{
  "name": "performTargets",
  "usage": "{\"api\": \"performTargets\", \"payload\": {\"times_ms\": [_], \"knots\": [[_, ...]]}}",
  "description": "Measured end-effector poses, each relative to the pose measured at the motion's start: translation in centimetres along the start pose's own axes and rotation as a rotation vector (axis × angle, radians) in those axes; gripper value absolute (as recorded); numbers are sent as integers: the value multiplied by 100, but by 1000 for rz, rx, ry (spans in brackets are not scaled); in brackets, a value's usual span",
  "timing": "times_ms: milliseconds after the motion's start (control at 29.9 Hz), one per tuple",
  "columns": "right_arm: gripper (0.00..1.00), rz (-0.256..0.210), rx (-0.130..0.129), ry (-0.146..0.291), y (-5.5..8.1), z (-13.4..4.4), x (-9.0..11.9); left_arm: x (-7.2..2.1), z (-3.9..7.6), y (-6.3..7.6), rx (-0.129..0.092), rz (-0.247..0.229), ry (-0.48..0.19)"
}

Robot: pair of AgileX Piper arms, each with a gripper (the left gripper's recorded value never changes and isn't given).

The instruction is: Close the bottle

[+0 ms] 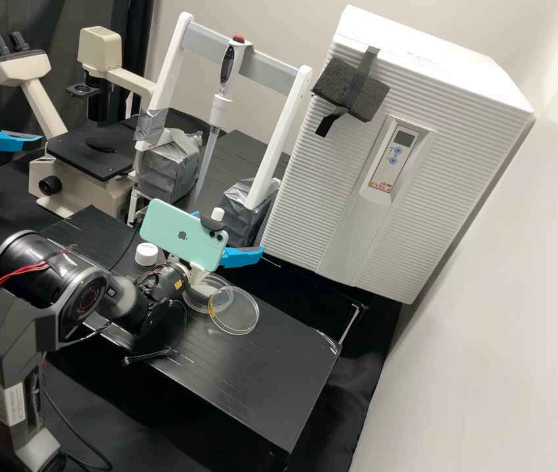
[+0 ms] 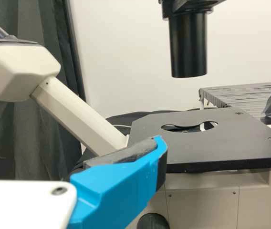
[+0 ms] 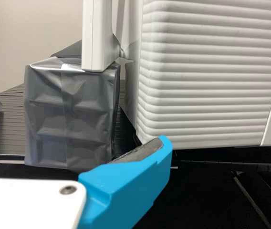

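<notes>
On the ribbed black tabletop (image 1: pixel 272 367), a white cap (image 1: pixel 147 251) stood upright just beside my right arm's wrist, near two clear petri dishes (image 1: pixel 233 313). A small white-topped piece (image 1: pixel 217 214) poked up past the mint phone (image 1: pixel 183 235) mounted on that arm; I could not tell whether it was the bottle. The right gripper (image 1: pixel 236 239) hung released, holding nothing, facing the grey taped block (image 3: pixel 71 119) and the white ribbed cabinet (image 1: pixel 390 144). Well apart from it, the left gripper (image 1: pixel 3 121) sat released too, beside the microscope (image 1: pixel 75 170) stage.
</notes>
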Motion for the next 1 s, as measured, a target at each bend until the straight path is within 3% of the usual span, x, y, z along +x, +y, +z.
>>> {"api": "performTargets", "payload": {"times_ms": [301,368,502,737,804,1004], "knots": [[100,0,0,0,0,0,0,0,9,-2,2,-2,-9],[100,0,0,0,0,0,0,-4,33,-9,-8,-7,-37],[100,0,0,0,0,0,0,-39,102,-24,-41,1,-118],[100,0,0,0,0,0,0,-214,283,-83,-67,20,-372],[100,0,0,0,0,0,0,-263,312,-117,-77,2,-422],[100,0,0,0,0,0,0,-404,365,-260,-65,-88,-510]]}}
